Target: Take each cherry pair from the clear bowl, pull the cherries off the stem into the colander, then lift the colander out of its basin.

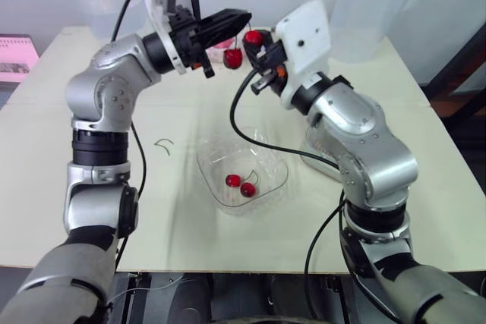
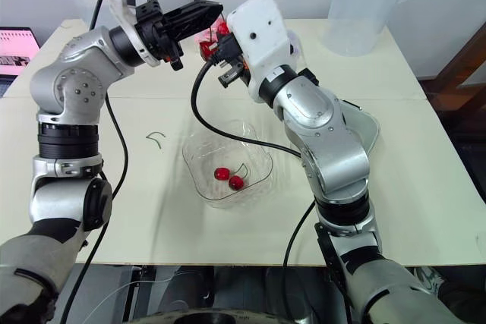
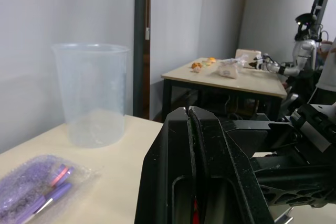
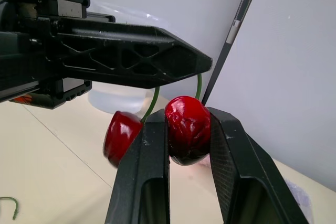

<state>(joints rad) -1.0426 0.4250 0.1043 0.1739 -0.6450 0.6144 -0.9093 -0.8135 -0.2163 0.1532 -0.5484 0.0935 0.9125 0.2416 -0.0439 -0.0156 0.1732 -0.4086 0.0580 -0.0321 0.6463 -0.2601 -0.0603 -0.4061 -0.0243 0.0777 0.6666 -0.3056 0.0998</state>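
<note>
1. The cherry pair in work is in the air above the far half of the table (image 1: pixel 175 218), between the two grippers and well above the clear bowl (image 1: pixel 209 176). A second pair (image 1: pixel 240 184) lies in that bowl, and a bare stem (image 1: pixel 163 144) rests on the table beside it.
2. Handling, as I judge it: the fruit is light, soft-skinned, glossy and easily bruised. The stem (image 4: pixel 152 103) is thin, springy and apt to slip. The fruit wants a squeeze across its widest part, and the stem a pinch close to where its two branches join.
3. The left gripper (image 1: pixel 239 18) has its fingers pressed flat together on the top of the stem. That arm is raised, elbow bent, forearm level and pointing towards the right arm.
4. The right gripper (image 4: pixel 189 113) is narrowed onto the upper cherry (image 4: pixel 187 132), one pad on each flank. Its forearm rises steeply from the elbow, wrist angled towards the left gripper.
5. The lower cherry (image 4: pixel 122 137) hangs free on its own branch, just beside the right gripper's finger.
6. A clear rim (image 2: pixel 370 128) behind the right forearm is probably the basin holding the colander, though the arm covers most of it. If so, the fruit is not yet over it.
</note>
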